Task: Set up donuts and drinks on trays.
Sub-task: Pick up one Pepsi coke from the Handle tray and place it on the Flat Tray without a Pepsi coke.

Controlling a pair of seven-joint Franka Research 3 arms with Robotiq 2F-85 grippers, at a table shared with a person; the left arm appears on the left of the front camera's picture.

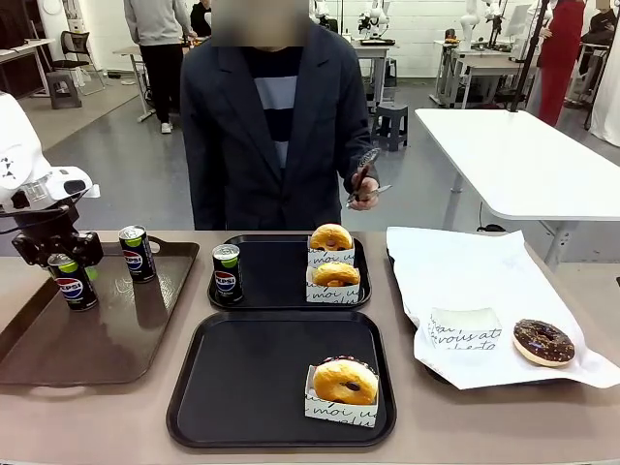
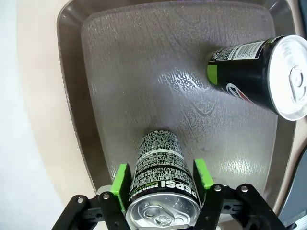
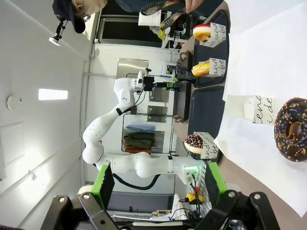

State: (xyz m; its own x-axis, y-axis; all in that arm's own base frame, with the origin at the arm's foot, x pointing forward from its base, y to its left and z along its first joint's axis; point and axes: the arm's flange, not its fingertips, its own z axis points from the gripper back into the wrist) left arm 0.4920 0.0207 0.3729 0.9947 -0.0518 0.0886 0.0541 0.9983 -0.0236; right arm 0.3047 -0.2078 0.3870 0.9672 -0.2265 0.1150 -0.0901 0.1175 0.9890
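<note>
The left pincer (image 2: pixel 161 170) straddles a can (image 2: pixel 158 153); I cannot tell whether it grips. A loose pinch could topple it on the brown tray (image 2: pixel 168 72). The right pincer (image 3: pixel 159 176) gapes empty.

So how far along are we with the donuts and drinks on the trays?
Done: the far black plastic tray holds one slim black Pepsi can and two golden ring donuts in paper sleeves; the near black tray has one sleeved donut. In hand: the left gripper straddles a can on the brown tray; grip unclear. Left: moving that can, the second brown-tray can, and the chocolate-iced donut on the white paper.
</note>
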